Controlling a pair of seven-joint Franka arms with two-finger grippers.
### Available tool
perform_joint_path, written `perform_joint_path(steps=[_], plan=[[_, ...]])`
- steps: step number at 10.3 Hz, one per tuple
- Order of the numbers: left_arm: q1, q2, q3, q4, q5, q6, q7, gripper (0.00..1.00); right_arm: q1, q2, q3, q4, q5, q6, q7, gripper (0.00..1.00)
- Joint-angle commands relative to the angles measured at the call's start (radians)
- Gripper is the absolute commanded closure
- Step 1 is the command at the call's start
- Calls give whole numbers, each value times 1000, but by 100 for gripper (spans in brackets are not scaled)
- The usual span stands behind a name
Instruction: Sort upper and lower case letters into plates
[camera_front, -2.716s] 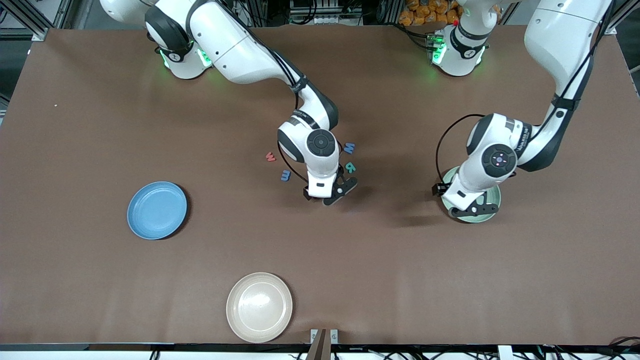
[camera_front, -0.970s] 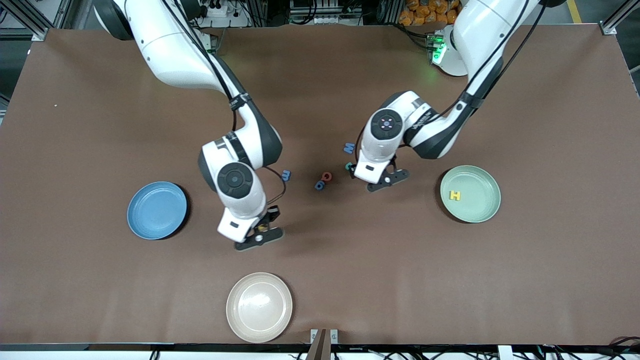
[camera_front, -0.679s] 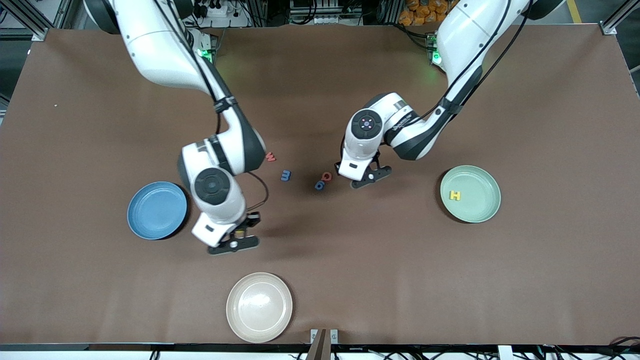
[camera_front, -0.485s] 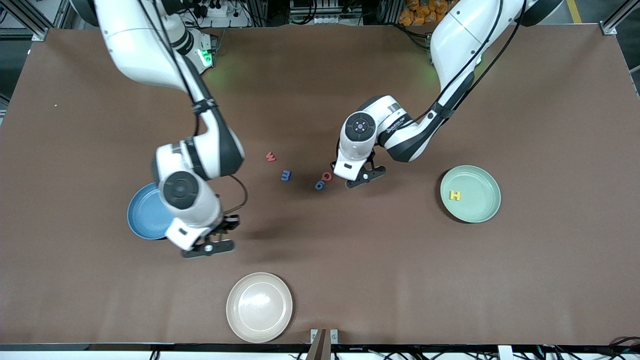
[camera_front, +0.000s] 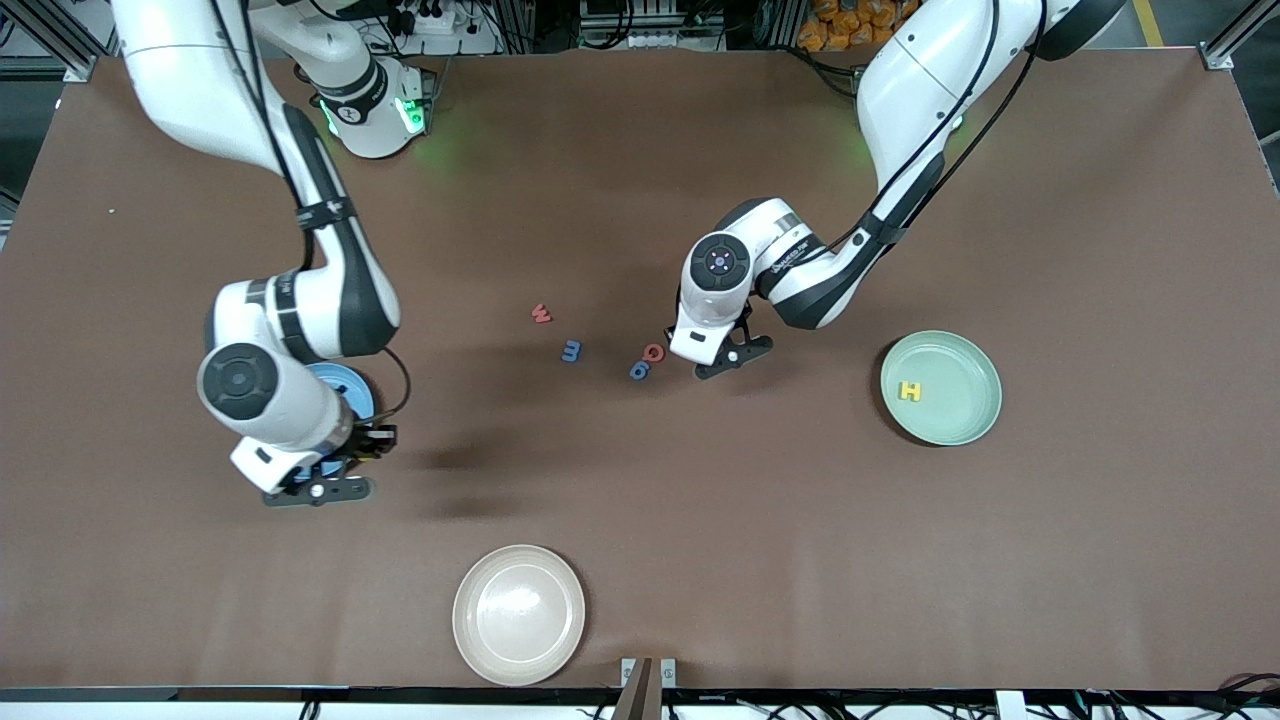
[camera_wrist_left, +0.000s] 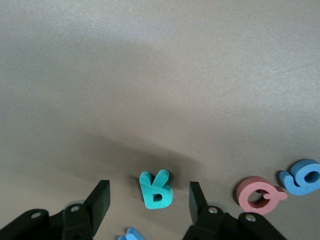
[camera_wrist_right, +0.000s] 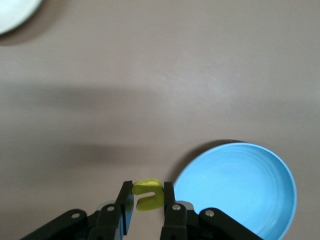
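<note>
plates: sky blue plate (camera_wrist_right: 235, 187) toward right arm's end, mint plate (camera_front: 940, 387) toward left arm's end, holding a yellow h (camera_front: 909, 391).

right gripper (camera_wrist_right: 148, 200) clamped a yellow letter (camera_wrist_right: 147, 194) beside the blue rim — best carried over the centre before release.

left gripper (camera_wrist_left: 150, 202) was spread around a teal letter (camera_wrist_left: 156, 189).

count — three plates including a beige plate (camera_front: 519, 614), eight letters seen.

Yellow letter H (camera_front: 909, 391) being shown in the mint green plate (camera_front: 970, 420), red w (camera_front: 541, 314) and blue m (camera_front: 571, 351) being displayed on the table (camera_front: 800, 540)
</note>
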Motion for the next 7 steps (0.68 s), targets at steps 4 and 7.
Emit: perform_joint_path(steps=[4, 7], plan=[[-20, 41, 6, 9, 101, 44, -100, 31, -102, -34, 18, -83, 2, 19, -47, 100], [-22, 54, 6, 10, 101, 61, -105, 33, -132, -32, 16, -110, -1, 19, -61, 100]])
